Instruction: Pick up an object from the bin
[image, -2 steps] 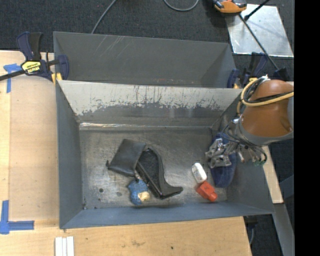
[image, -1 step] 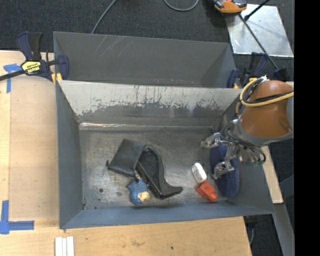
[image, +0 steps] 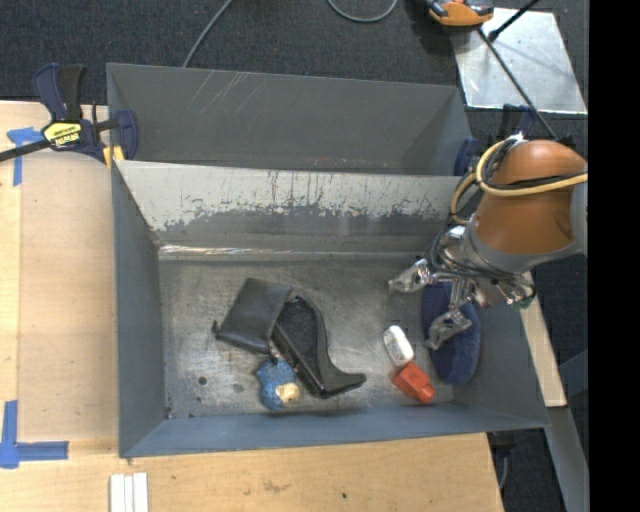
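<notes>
My gripper (image: 432, 300) hangs at the right end of the bin, its two metal fingers spread apart, one pointing left and one pointing down. The lower finger rests over a dark blue rounded thing (image: 455, 345) that lies against the right wall. Nothing is held between the fingers. Just left of the blue thing lies a small white cylinder (image: 398, 344), and below that a small red block (image: 413, 383).
Left of centre lie a dark grey flat pad (image: 250, 313), a black boot-shaped piece (image: 312, 349) and a small blue and yellow toy (image: 276, 386) near the front wall. The arm's orange dome stands over the right rim.
</notes>
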